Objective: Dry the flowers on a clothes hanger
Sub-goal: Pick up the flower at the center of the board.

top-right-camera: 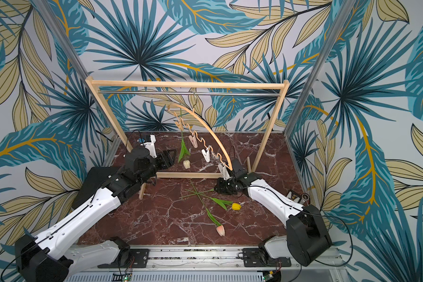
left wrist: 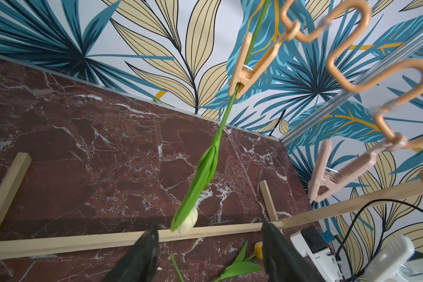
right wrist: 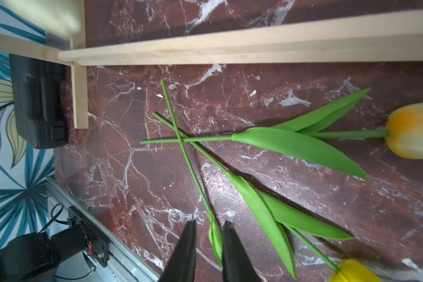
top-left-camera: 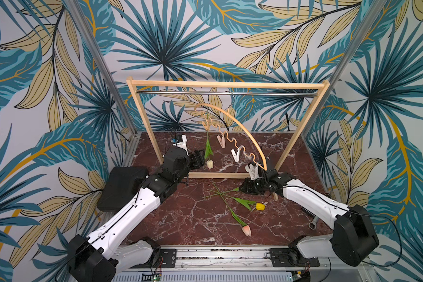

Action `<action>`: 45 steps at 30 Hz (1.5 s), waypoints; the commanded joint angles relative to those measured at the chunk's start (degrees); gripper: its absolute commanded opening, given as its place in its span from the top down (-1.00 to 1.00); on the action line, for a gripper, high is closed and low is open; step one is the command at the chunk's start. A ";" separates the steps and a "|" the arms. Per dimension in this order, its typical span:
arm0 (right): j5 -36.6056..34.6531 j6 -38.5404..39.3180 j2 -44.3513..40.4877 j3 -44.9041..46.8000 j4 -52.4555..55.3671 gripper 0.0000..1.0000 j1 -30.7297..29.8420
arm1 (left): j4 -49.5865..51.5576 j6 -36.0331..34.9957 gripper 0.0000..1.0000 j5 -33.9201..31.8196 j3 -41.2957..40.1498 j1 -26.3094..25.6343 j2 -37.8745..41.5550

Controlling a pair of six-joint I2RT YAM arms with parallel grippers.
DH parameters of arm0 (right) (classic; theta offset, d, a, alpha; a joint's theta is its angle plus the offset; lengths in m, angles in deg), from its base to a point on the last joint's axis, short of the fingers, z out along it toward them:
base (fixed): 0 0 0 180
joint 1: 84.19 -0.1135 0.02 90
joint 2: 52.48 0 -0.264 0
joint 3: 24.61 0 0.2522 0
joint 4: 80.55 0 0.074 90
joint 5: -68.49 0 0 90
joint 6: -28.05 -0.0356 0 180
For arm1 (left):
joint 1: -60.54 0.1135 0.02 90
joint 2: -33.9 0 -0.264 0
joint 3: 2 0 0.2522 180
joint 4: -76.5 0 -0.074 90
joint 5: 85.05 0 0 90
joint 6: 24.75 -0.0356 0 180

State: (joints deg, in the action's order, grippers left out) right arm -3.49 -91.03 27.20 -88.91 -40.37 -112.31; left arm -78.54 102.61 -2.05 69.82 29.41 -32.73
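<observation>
Left wrist view: cream tulip (left wrist: pixel 206 163) pegged on hanger (left wrist: pixel 331 64), so 1 of 4 done; left gripper (left wrist: pixel 209 227) apart, empty. 3 tulips (right wrist: pixel 298 146) on table (right wrist: pixel 303 73); right gripper (right wrist: pixel 209 222) narrow, empty, above the table.

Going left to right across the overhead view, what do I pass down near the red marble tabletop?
In a top view: black hard case → left gripper → cream-white tulip head, hanging upside down → pink tulip head, lying flat → yellow tulip head, lying flat.
</observation>
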 commanded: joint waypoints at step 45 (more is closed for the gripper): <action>-18.61 3.50 18.22 -7.14 -3.39 1.00 -23.30 | 4.12 6.24 -0.26 -2.91 -15.10 -1.03 10.21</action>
State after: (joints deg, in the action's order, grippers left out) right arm -24.82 -88.77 47.39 -94.97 -45.47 -134.73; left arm -75.07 107.99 -5.26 56.57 28.60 -24.69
